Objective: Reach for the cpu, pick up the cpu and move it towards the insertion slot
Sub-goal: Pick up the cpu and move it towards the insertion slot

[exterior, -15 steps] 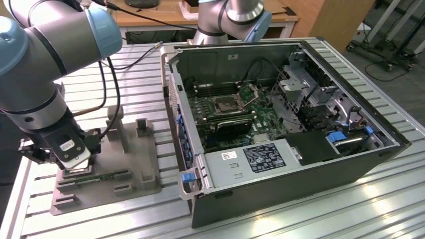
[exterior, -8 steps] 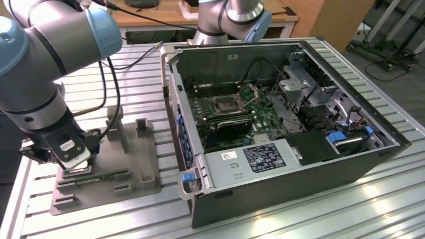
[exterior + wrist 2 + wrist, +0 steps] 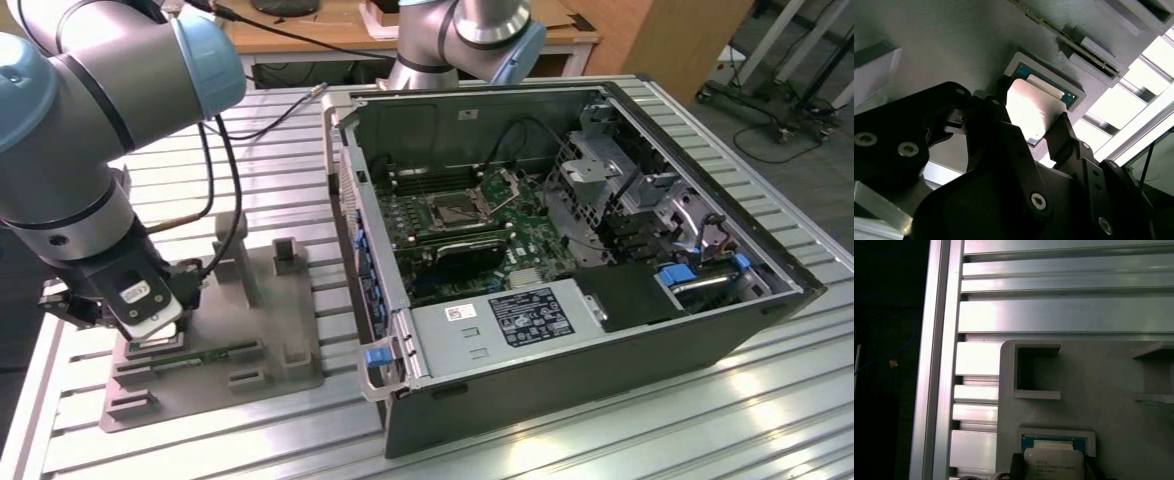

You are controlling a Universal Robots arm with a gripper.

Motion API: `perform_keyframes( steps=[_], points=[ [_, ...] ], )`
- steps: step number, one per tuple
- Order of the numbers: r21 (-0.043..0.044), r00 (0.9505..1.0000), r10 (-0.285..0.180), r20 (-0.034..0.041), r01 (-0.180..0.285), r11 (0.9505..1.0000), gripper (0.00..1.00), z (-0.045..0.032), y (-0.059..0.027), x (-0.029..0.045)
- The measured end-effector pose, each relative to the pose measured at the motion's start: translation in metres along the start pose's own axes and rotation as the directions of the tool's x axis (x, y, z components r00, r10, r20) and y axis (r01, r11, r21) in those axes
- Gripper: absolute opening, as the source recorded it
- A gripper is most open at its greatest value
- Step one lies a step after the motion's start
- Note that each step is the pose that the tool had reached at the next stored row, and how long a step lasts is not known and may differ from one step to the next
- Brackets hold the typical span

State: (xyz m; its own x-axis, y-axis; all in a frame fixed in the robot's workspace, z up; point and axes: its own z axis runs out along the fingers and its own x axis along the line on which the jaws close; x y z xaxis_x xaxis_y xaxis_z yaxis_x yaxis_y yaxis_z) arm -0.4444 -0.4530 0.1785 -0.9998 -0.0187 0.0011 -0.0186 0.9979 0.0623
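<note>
Grey tray (image 3: 1114,390) recess w/ cpu (image 3: 1029,110), tool (image 3: 1031,119) above

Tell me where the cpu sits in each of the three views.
Exterior view: hidden under the gripper, on the tray at the view's left.
Second wrist view: cpu mid-picture, inside a raised rim, beyond the gripper.
First wrist view: cut off at the picture's edge, inside the same rim.
Shared landmark: the tray; the rim links both wrist views.
</note>
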Motion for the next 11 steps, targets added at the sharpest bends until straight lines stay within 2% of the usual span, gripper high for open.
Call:
perform_keyframes(
  steps=[6,11],
  points=[
    [0.0,1.0,0.0,0.0001,0.0,1.0,0.55,-0.0025,0.0001,0.0],
    [0.0,1.0,0.0,0.0,0.0,1.0,0.55,-0.0076,0.0005,0.0]
  ],
)
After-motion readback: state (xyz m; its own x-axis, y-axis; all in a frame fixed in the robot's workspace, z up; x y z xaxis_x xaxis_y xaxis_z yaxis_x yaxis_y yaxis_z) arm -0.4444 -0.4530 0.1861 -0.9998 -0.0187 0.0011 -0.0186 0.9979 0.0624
